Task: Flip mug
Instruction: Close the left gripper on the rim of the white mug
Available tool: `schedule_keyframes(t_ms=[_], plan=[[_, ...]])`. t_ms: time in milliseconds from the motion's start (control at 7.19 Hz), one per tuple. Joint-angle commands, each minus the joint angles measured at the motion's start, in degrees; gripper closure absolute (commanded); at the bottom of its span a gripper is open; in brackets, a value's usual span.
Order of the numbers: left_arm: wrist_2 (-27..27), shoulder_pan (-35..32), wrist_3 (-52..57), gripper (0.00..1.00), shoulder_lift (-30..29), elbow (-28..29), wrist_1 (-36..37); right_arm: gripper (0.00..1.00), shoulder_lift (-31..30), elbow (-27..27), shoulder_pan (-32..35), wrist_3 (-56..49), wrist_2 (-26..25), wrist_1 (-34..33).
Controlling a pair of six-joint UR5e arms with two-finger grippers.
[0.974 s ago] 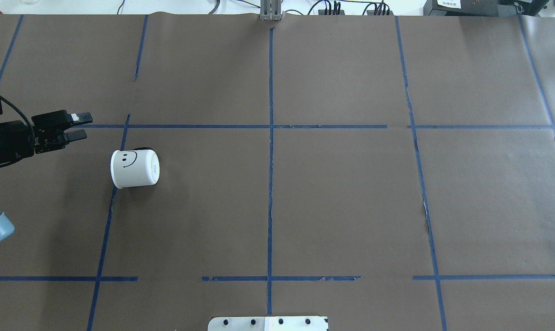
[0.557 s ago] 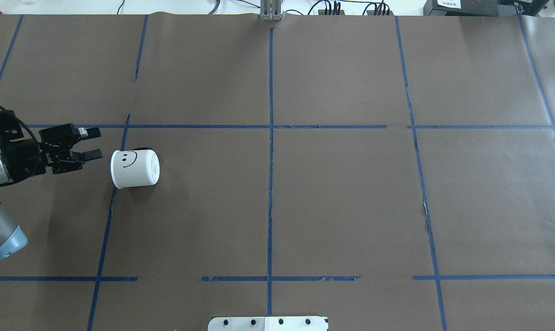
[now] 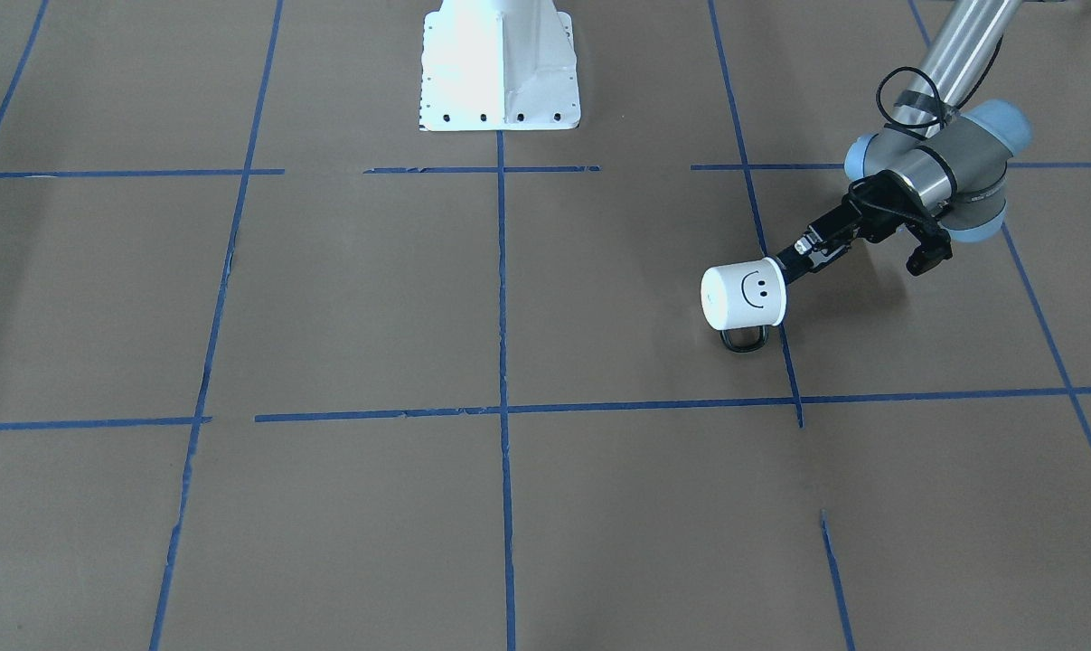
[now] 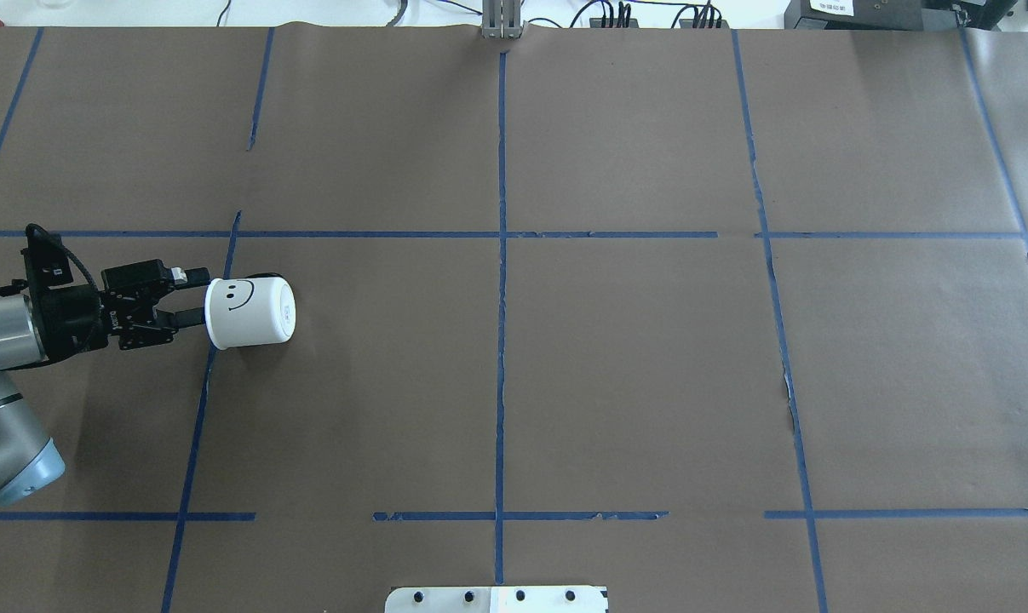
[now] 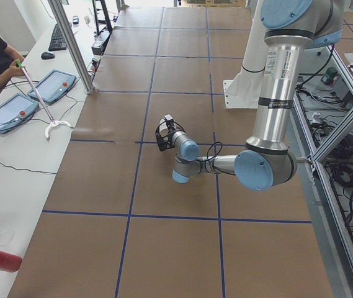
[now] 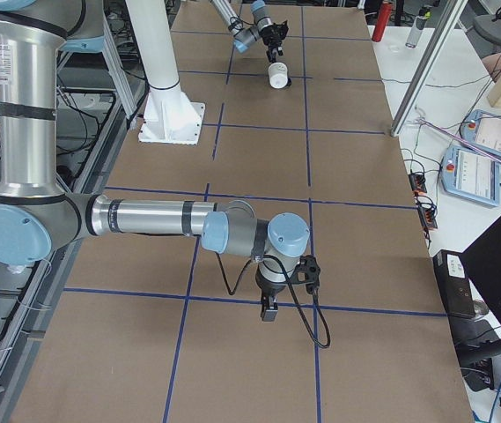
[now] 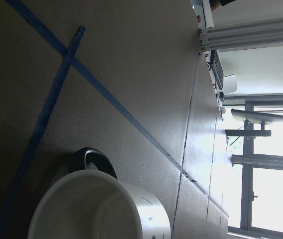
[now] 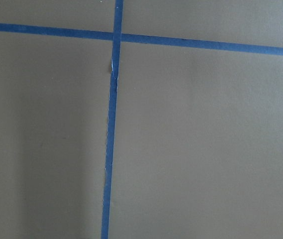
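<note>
Mug [image 4: 249,313] lies on its side on the desk [image 4: 616,358], at the middle left of the overhead frame. Its mouth faces left, its base faces right, and its handle [image 3: 744,339] is toward the top of that frame. We see the left gripper [image 4: 200,297] at the mug's mouth, fingers apart, tips by the rim. We cannot tell whether they touch it. Right gripper [image 6: 268,310] shows only in the right side view, lower centre, pointing down at the desk. We cannot tell whether its fingers are apart or together.

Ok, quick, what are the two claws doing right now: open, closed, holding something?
Left gripper: open, at the mug's mouth, not gripping it.
Right gripper: cannot be told from these views.
</note>
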Motion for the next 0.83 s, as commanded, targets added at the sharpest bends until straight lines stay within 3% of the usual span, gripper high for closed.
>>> schedule_keyframes(t_ms=[0,417,557,696], plan=[[0.0,0.4,0.1,0.0,-1.9,0.7,0.1,0.0,-0.1,0.0,0.0,0.0,0.0,0.0],[0.0,0.8,0.2,0.01,-4.3,3.0,0.1,0.0,0.0,0.0,0.0,0.0,0.0,0.0],[0.0,0.7,0.1,0.27,-4.4,2.9,0.0,0.0,0.0,0.0,0.0,0.0,0.0,0.0],[-0.1,0.7,-0.3,0.72,-4.3,2.7,0.0,0.0,0.0,0.0,0.0,0.0,0.0,0.0]])
